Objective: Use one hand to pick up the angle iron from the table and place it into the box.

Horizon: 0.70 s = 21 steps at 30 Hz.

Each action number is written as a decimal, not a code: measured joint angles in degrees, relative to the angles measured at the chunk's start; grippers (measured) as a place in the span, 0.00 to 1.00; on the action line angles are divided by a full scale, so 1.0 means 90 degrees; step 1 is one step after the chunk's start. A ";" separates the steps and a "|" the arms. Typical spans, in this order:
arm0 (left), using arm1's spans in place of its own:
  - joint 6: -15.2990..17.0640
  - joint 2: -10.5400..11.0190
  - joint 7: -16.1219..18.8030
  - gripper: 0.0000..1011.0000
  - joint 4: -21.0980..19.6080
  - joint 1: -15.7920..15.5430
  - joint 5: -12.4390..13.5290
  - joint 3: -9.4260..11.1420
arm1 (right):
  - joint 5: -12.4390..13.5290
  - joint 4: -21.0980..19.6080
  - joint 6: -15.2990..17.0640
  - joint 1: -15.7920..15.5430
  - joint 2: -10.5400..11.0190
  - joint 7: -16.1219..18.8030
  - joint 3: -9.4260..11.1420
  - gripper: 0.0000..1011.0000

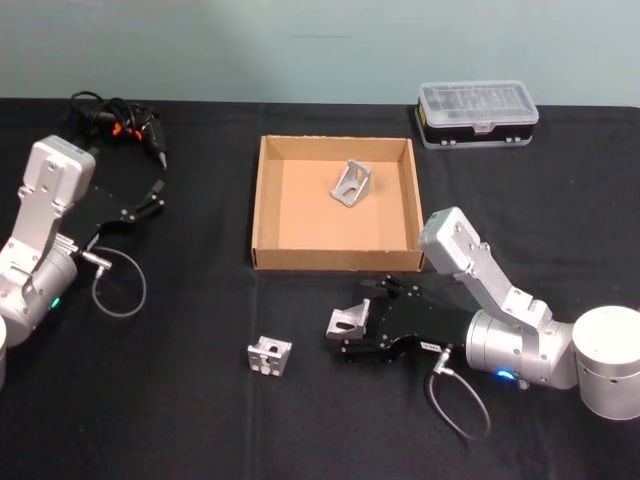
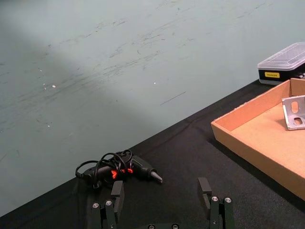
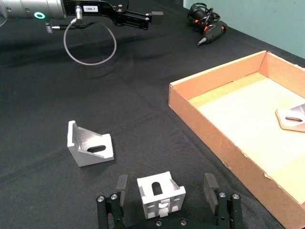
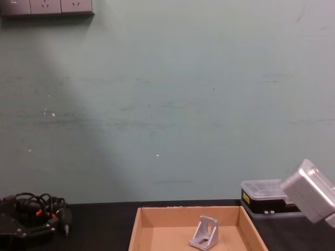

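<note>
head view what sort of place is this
Likely a robotics test bench: a flat black tabletop, a shallow tan cardboard box, and the right end effector around a silver metal angle bracket.

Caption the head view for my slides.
Right gripper open around an angle iron before the box, which holds another; left gripper parked.

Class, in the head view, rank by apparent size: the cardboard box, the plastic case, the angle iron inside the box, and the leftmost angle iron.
1. Cardboard box.
2. Plastic case.
3. The boxed angle iron and the leftmost angle iron look alike; unranked.
</note>
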 joint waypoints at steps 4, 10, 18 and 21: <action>0.0000 0.0000 0.0000 1.00 0.0000 0.0000 0.0000 0.0000 | 0.0000 -0.0005 -0.0005 -0.0002 0.0005 0.0003 0.0001 0.96; 0.0000 0.0000 0.0000 1.00 0.0000 0.0000 0.0000 0.0000 | -0.0001 -0.0008 -0.0012 -0.0005 0.0008 0.0005 0.0003 0.84; 0.0000 0.0000 0.0000 1.00 0.0000 -0.0001 0.0000 0.0000 | -0.0001 -0.0013 -0.0020 -0.0011 0.0012 0.0005 0.0004 0.58; 0.0000 0.0000 0.0000 1.00 0.0000 0.0000 0.0000 0.0000 | -0.0001 -0.0015 -0.0023 -0.0011 0.0013 0.0006 0.0004 0.48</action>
